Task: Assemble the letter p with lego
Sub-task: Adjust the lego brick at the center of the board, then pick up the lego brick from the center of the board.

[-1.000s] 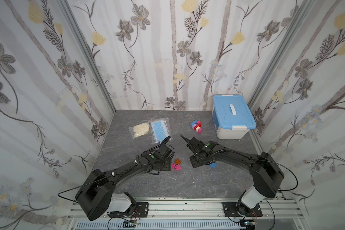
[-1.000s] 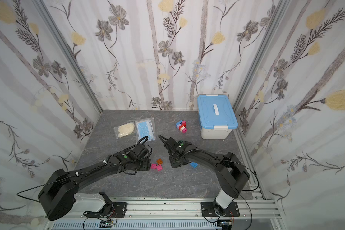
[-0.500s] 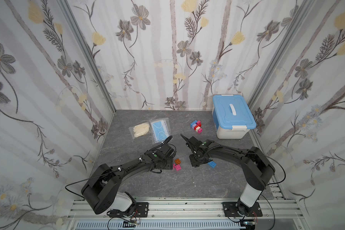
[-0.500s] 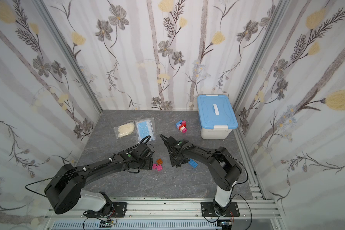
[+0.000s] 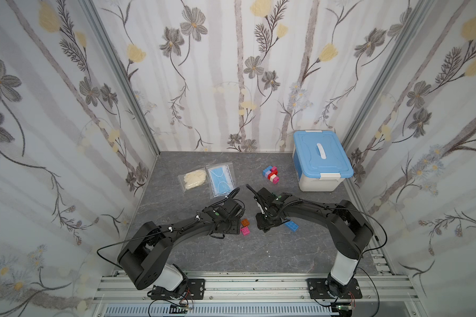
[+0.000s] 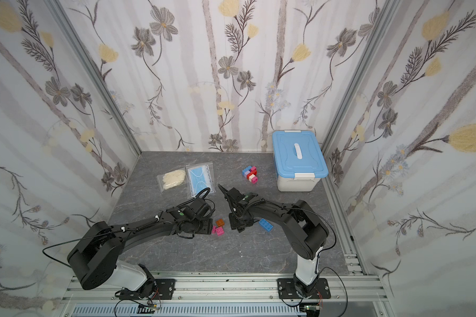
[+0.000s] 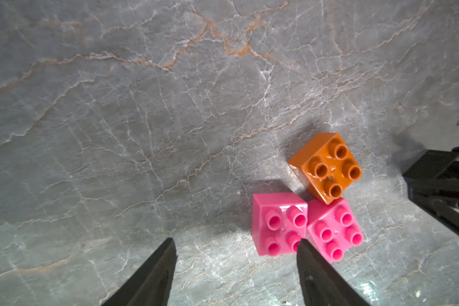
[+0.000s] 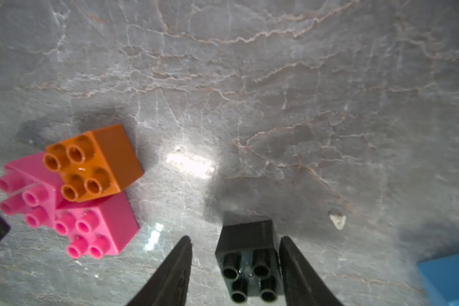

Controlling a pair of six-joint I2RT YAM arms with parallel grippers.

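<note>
Right wrist view shows the right pincer (image 8: pixel 235 238) spread astride the black brick (image 8: pixel 249 265) low in the frame on the worktop (image 8: pixel 276 106), touching one side only, so best centre it and squeeze the flat sides squarely; left pincer (image 7: pixel 235 240), spread, holds nothing beside the pink bricks (image 7: pixel 278 225).

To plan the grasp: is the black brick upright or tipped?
Upright: the black brick shows all four studs on its top face.

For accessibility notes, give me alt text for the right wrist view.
A black square lego brick sits on a grey marbled table between the open jaws of the right gripper, not yet clamped. Apart from it, an orange brick and two pink bricks cluster together; a blue brick shows at the edge.
</note>
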